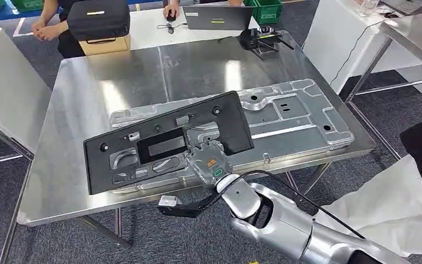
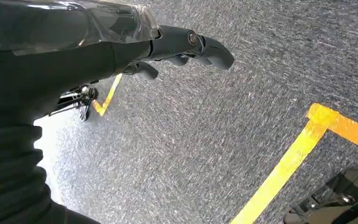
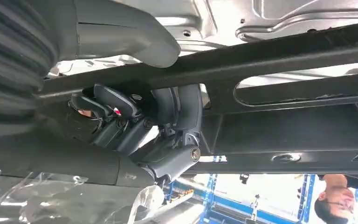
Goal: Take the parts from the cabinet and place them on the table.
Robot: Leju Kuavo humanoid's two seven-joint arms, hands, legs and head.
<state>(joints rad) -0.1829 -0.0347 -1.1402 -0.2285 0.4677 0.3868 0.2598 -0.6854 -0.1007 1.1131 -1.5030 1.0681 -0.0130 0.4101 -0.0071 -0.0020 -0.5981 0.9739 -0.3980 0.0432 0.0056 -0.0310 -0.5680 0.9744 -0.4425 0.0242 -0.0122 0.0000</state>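
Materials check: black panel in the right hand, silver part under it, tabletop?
Black panel: looks like matte moulded plastic, dull, no glare, moulded cutouts. Silver part: likely stamped or cast bare metal, light grey with pressed ribs and a soft sheen. Table: brushed steel by its look, streaky reflections. Right hand grips the panel.

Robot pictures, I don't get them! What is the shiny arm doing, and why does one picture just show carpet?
That shiny arm belongs to a walking robot. The big picture is taken from its head, looking down at a steel table. Its right hand holds a flat black plastic part over a silver metal plate that lies on the table. Another camera sits at that wrist, so up close you see the dark fingers wrapped round the black part's edge. The carpet picture comes from the other wrist: the left hand hangs down holding nothing, over grey floor with yellow tape. People sit at a desk behind the table.
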